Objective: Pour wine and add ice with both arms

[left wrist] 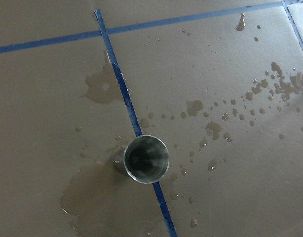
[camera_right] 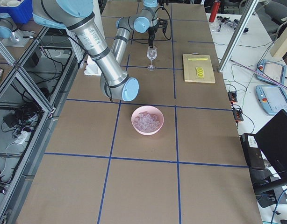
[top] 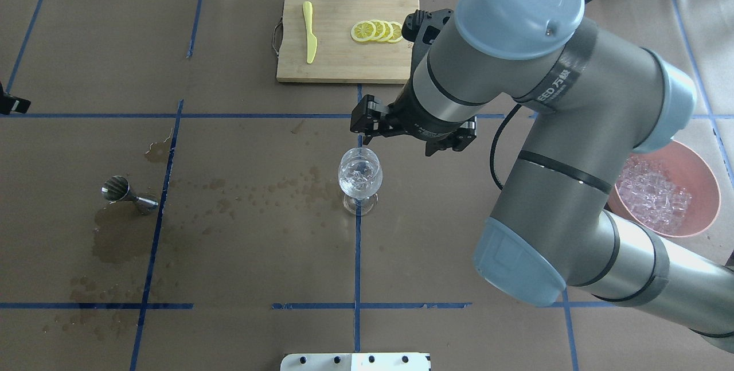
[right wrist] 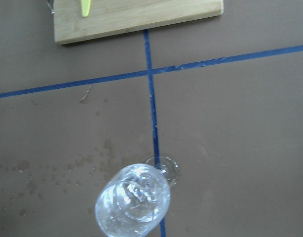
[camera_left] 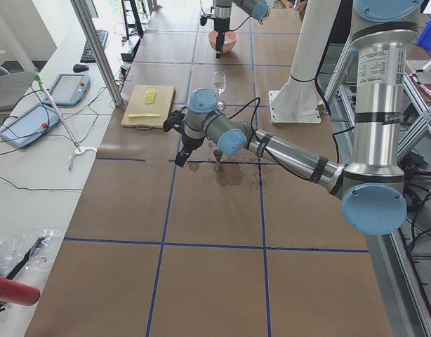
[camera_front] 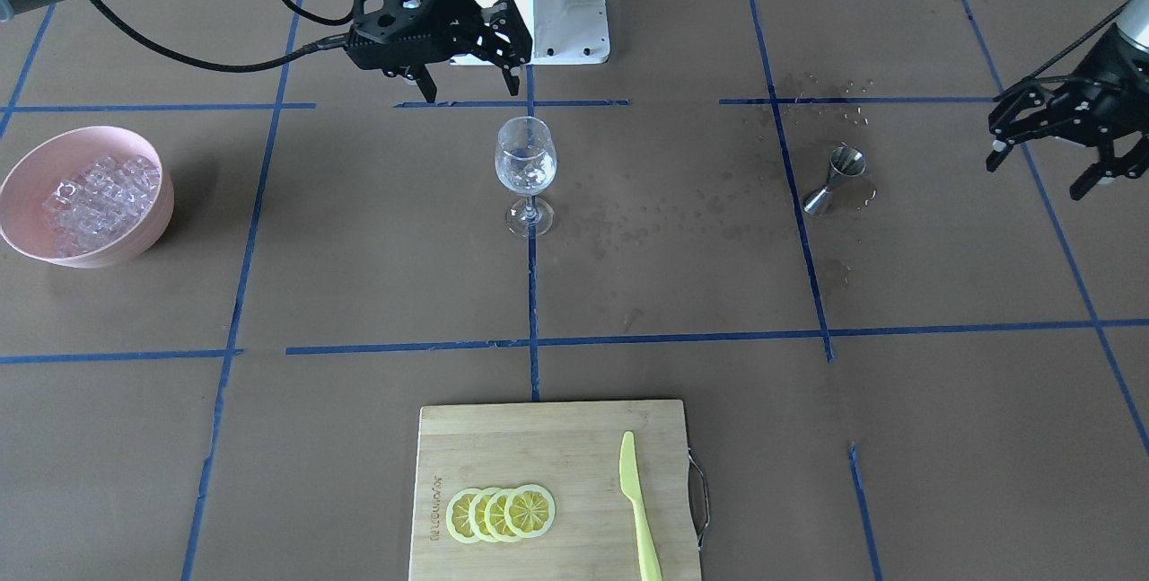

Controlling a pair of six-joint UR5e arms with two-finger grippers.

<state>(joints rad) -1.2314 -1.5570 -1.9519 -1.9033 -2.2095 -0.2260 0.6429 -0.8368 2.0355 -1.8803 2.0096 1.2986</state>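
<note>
A wine glass [camera_front: 525, 170] stands at the table's middle with clear ice cubes [top: 360, 175] in its bowl; I cannot make out wine in it. It also shows in the right wrist view [right wrist: 133, 200]. My right gripper [camera_front: 471, 89] hangs open and empty just above it, on the pink bowl's side. A steel jigger [camera_front: 835, 179] stands upright in a wet patch; its cup [left wrist: 146, 159] looks dark and I cannot tell whether it holds liquid. My left gripper [camera_front: 1034, 179] is open and empty, raised a little way off to the jigger's side.
A pink bowl [camera_front: 27, 231] full of ice cubes [camera_front: 99, 199] stands at the right arm's end of the table. A wooden board [camera_front: 539, 437] with lemon slices [camera_front: 501, 512] and a yellow knife [camera_front: 635, 500] lies at the far edge. Wet spots [top: 269, 187] mark the paper.
</note>
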